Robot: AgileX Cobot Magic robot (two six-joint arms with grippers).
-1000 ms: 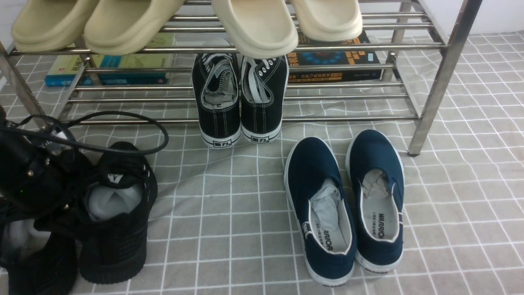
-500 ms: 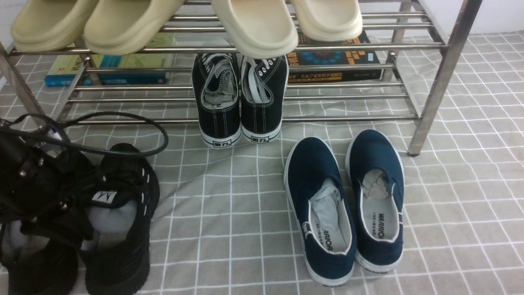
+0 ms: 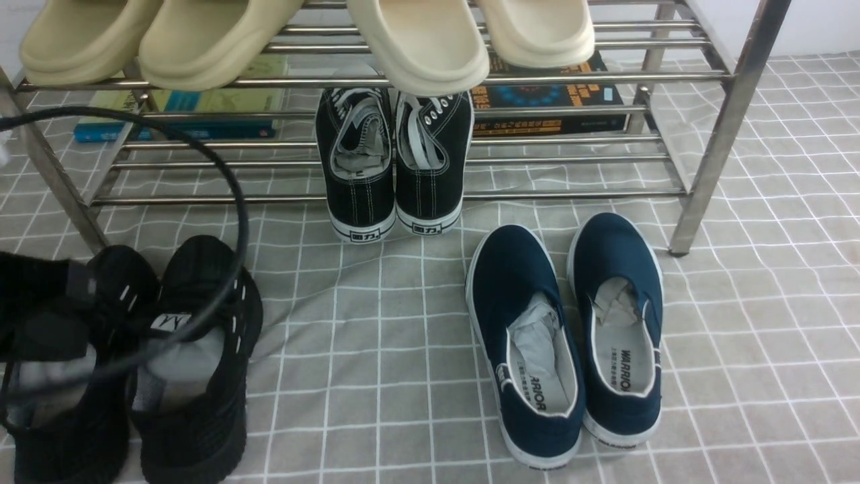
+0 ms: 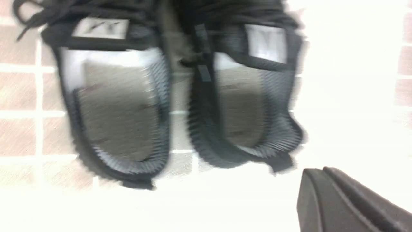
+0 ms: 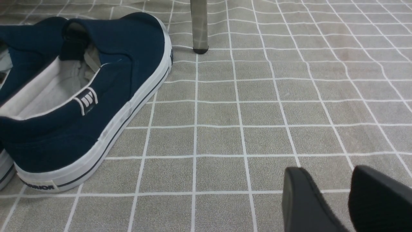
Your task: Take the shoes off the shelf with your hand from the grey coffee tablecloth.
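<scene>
The shoes, a pair of all-black mesh sneakers [image 3: 195,363] stuffed with white paper, stand side by side on the grey coffee tablecloth [image 3: 376,349] at the front left, off the shelf [image 3: 712,134]. In the blurred left wrist view both shoes [image 4: 119,106] lie below my left gripper [image 4: 317,172]. That gripper is shut, holds nothing and is clear of the heels. The left arm's dark body [image 3: 33,302] hangs over the left shoe. My right gripper [image 5: 325,172] is open above bare cloth, right of the navy shoes.
Black canvas sneakers with white soles [image 3: 393,161] sit on the shelf's lower tier. Books [image 3: 551,94] lie behind the canvas sneakers. Beige slippers [image 3: 416,40] rest on the top tier. Navy slip-ons [image 3: 564,336] stand front centre. A black cable [image 3: 235,202] loops over the mesh shoes.
My left gripper let go of the right mesh shoe, drew back toward the left edge and shut again. The cable swung up higher. The mesh shoes now rest together on the cloth.
</scene>
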